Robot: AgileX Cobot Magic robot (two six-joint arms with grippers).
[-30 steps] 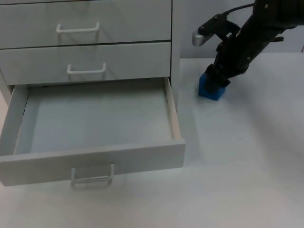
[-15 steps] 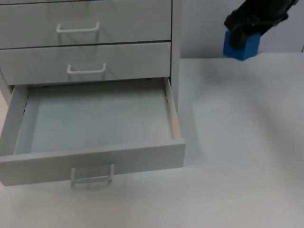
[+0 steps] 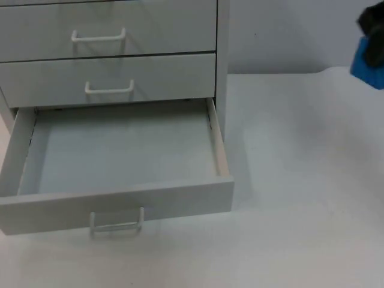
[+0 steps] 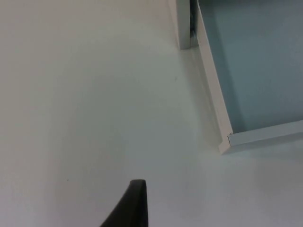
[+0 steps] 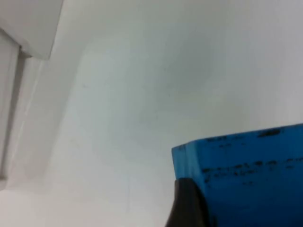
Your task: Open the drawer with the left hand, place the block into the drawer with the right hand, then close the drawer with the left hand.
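White tabletop (image 3: 300, 180), running back to a grey wall (image 3: 282, 36).

Cabinet (image 3: 114, 54): white, standing at the left side of the tabletop, two upper drawers sitting shut, each with a wire handle.

Drawer (image 3: 120, 150): lowest of the three, standing pulled out, pale floor showing bare; handle (image 3: 117, 221) hanging on its front. Its side wall and front corner (image 4: 222, 142) are showing in the left wrist view.

Block (image 3: 365, 63): blue, hanging in the air at the right edge of the top view, well apart from the drawer and off the tabletop. Scuffed black marks are showing on its face (image 5: 246, 175) in the right wrist view.

Right gripper (image 3: 375, 36): jaws clamping the block, carrying it raised.

Left gripper (image 4: 130, 205): waiting over bare tabletop beside the drawer's outer side; one black fingertip is showing, and whether the jaws are apart or together cannot be told.
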